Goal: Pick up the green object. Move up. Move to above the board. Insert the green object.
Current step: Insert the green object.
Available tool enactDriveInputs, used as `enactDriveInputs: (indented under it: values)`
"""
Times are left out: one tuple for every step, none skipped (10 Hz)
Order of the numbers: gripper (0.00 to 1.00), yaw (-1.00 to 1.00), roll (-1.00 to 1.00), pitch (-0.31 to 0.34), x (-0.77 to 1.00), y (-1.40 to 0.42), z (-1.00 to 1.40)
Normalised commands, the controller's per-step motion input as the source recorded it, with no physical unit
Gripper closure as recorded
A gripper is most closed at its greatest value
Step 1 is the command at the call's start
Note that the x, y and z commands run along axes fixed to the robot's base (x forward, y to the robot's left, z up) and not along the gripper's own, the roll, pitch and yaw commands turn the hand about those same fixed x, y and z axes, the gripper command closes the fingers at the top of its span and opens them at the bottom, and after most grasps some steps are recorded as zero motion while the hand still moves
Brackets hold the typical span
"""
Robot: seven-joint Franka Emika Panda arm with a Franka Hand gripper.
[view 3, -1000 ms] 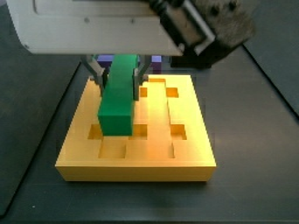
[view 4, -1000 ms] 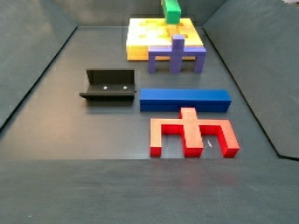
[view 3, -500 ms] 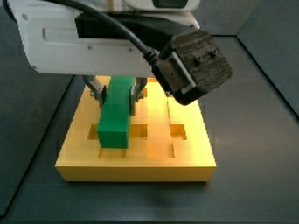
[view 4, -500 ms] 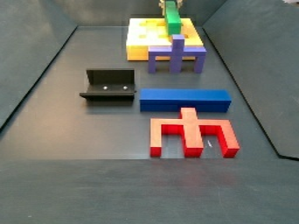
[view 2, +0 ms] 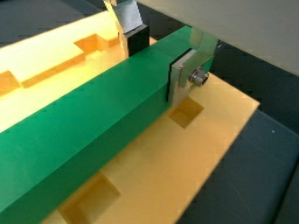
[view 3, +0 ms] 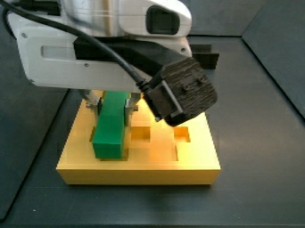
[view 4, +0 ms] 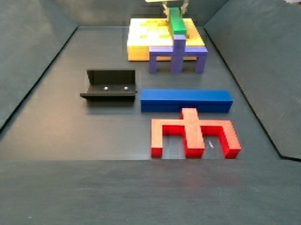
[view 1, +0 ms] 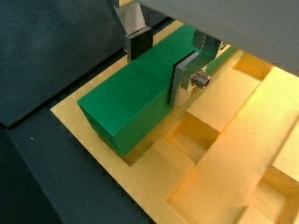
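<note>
The green bar point(view 1: 135, 109) hangs lengthwise just above the yellow board point(view 1: 228, 162), near one long edge. It looks rigid, smooth-faced and light, likely to pivot if gripped off-centre. The gripper point(view 2: 156, 54) is clamped across its width toward one end, pads on both side faces.

No text, label, brand, number or sign can be read on anything in these views, neither on the blocks nor on the robot.
</note>
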Motion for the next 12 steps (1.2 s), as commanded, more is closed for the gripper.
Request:
enactDriveInputs:
  values:
    - [1.0, 0.06, 0.09, 0.0, -0.1, -0.04, -0.15]
    - [1.0, 0.06, 0.12, 0.0, 0.0, -0.01, -0.15]
    - [1.0, 0.07, 0.12, 0.0, 0.08, 0.0, -0.18]
    - [1.0, 0.05, 0.11, 0.0, 0.14, -0.02, -0.17]
    - [1.0, 0.03, 0.12, 0.0, 0.09, -0.02, -0.18]
    - [1.0, 0.03, 0.11, 0.0, 0.07, -0.04, -0.15]
    - [1.0, 0.0, 0.1, 0.0, 0.04, -0.07, -0.17]
    - [1.0, 0.0, 0.09, 0.0, 0.11, -0.1, -0.17]
    - [1.0, 0.0, 0.06, 0.0, 0.15, -0.09, -0.15]
    - [1.0, 0.0, 0.05, 0.0, 0.18, -0.09, -0.1]
    - [1.0, 0.0, 0.05, 0.0, 0.14, -0.04, -0.13]
    - [1.0, 0.0, 0.05, 0.0, 0.03, 0.0, -0.17]
